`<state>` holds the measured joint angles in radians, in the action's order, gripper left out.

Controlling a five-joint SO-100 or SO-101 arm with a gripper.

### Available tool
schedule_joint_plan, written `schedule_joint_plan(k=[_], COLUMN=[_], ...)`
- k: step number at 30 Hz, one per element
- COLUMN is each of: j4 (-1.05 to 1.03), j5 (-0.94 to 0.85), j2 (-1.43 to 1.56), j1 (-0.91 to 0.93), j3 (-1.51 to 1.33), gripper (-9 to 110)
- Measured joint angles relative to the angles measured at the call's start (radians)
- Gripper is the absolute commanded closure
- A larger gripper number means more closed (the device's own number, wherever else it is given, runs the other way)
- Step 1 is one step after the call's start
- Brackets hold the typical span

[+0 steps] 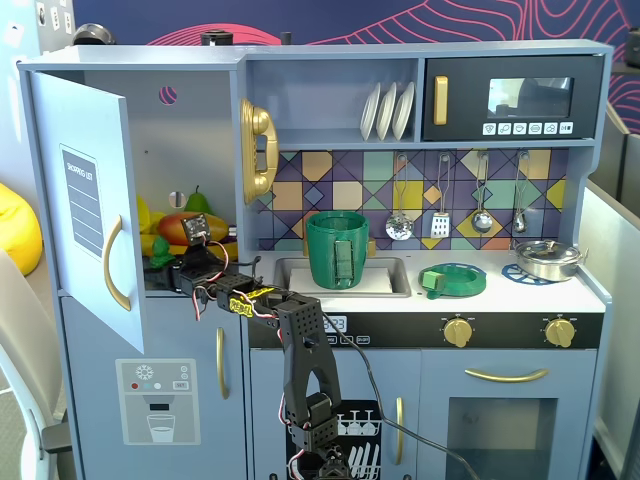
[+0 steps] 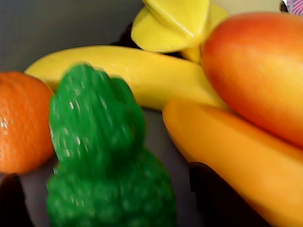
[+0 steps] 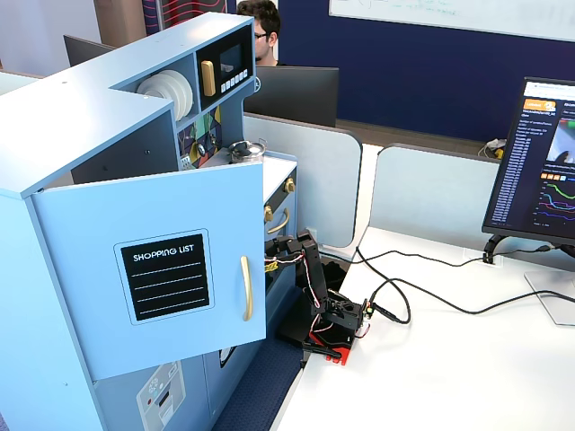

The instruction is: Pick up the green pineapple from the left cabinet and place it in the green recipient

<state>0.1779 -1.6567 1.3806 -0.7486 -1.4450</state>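
Pineapple (image 2: 102, 161) dead ahead of claw (image 2: 102, 208), between dark finger tips, crown up-frame, orange (image 2: 21, 123) beside. Claw wide, empty.

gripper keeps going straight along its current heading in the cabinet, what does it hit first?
Most likely the green pineapple: in the wrist view it sits centred, close, between the two dark fingertips of the gripper, which looks open. The orange and banana lie to the side and behind. Depth is unclear because of blur.
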Motion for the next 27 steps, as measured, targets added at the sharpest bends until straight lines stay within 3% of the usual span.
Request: schedule_joint_plan(k=[2, 9, 14, 27], j4=[-0.008, -0.072, -0.146, -0.531], j5=[-0.002, -0.029, -0.170, -0.365], j2=[0.000, 0.005, 0.112, 0.979], j1=[0.000, 0.000, -0.003, 0.023], j3=[0.005, 0.006, -0.054, -0.468], gripper=[101, 101, 101, 101])
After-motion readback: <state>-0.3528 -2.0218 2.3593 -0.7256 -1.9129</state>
